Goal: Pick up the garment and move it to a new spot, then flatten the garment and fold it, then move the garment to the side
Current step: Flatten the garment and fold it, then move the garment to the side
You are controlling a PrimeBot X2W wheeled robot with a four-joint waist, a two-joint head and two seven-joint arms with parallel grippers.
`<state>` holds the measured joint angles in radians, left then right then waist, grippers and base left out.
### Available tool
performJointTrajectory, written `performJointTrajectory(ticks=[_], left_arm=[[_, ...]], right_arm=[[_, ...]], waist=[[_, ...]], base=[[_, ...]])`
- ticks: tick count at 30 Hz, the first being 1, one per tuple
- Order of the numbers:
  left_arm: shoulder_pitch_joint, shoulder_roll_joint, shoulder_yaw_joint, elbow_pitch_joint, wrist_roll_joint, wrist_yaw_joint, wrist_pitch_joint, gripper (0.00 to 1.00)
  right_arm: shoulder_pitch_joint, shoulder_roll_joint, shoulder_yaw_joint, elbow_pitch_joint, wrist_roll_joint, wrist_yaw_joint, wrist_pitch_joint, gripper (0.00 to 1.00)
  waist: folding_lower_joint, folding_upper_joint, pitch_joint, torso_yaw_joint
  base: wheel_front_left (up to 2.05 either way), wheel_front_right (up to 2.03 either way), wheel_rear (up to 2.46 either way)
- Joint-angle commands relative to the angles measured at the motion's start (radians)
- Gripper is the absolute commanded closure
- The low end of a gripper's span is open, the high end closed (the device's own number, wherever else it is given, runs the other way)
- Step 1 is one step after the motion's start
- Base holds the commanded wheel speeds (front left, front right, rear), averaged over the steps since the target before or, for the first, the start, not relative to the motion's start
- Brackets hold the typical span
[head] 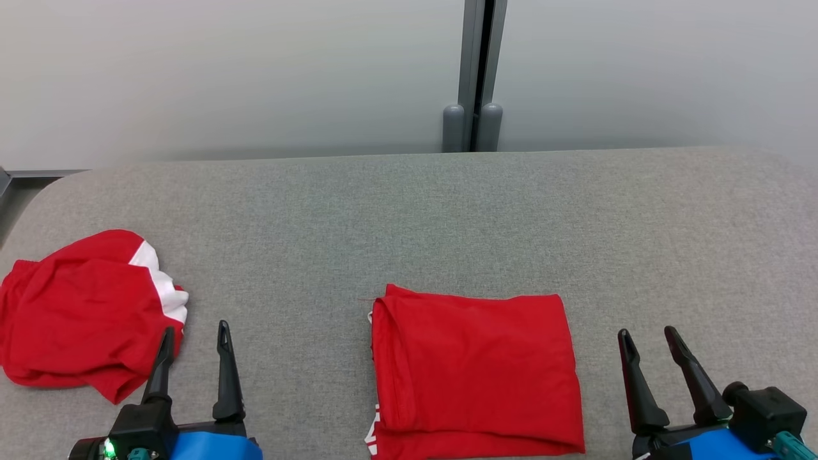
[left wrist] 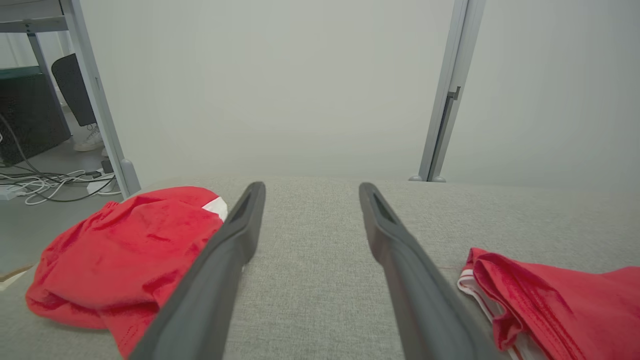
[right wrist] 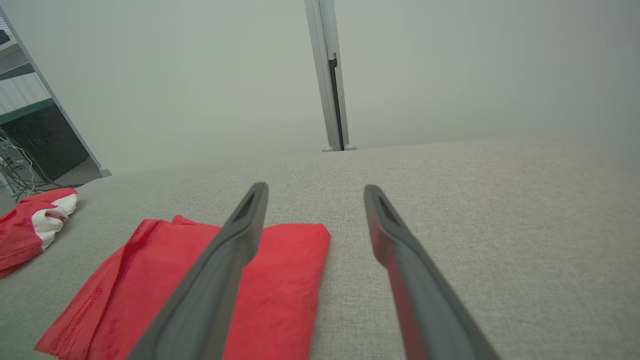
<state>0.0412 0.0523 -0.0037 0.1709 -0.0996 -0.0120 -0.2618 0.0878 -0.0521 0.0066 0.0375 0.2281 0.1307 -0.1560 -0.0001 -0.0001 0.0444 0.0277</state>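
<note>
A red garment (head: 473, 370) lies folded into a neat rectangle at the near middle of the grey padded table (head: 409, 217); it also lies at the lower right of the left wrist view (left wrist: 550, 305) and under the left finger in the right wrist view (right wrist: 285, 285). A second red garment with white panels (head: 83, 313) sits crumpled at the near left (left wrist: 125, 250) (right wrist: 25, 230). My left gripper (head: 195, 329) (left wrist: 311, 187) hovers open between the two, its left finger by the crumpled one's edge. Just right of the folded garment, my right gripper (head: 647, 332) (right wrist: 315, 186) is open and holds nothing.
A pale wall with a grey vertical post (head: 476, 76) runs behind the table. Off the table's left end are a metal frame leg (left wrist: 95, 95), cables on the floor (left wrist: 45, 182) and a dark cabinet (left wrist: 27, 112). The table's far and right parts are bare fabric.
</note>
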Motion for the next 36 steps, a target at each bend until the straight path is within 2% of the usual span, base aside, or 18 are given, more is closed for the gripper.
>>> performJointTrajectory(ticks=[1,26,36], left_arm=[[0.01,0.003,0.003,0.001,-0.002,0.003,-0.005,0.0],[-0.018,0.014,-0.001,0.016,-0.015,0.014,-0.005,0.0],[-0.045,0.013,-0.013,0.02,-0.018,0.011,-0.004,0.0]], right_arm=[[0.015,0.001,-0.001,0.003,-0.006,0.0,0.003,0.0],[0.007,0.002,-0.007,0.02,0.005,0.0,0.022,0.0],[-0.175,-0.016,0.059,0.087,-0.024,0.0,0.079,0.0]], waist=[[0.0001,0.0001,-0.001,0.001],[0.0001,0.0001,0.016,0.0],[0.0001,0.0001,0.05,0.009]], base=[[0.0,0.0,0.0],[0.0,0.0,0.0],[0.0,0.0,0.0]])
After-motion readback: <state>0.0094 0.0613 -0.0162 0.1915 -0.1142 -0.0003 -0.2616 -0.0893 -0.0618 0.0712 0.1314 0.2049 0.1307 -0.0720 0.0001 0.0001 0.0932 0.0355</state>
